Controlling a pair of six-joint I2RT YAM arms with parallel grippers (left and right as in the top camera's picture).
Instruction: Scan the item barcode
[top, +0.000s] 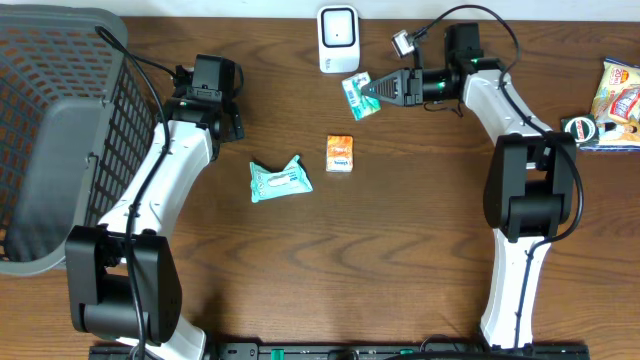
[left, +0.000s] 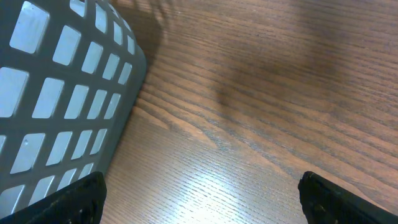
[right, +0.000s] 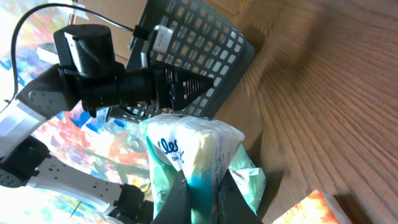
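Tissue pack is pinched in your right claw, just below and right of the white scanner. You can't make out a barcode. The right wrist view shows only the pack's printed end, and the fingers cover its lower part. Your left claw hangs released well left of the scanner, beside the grey basket. Only its two tips show, at the frame's bottom corners.
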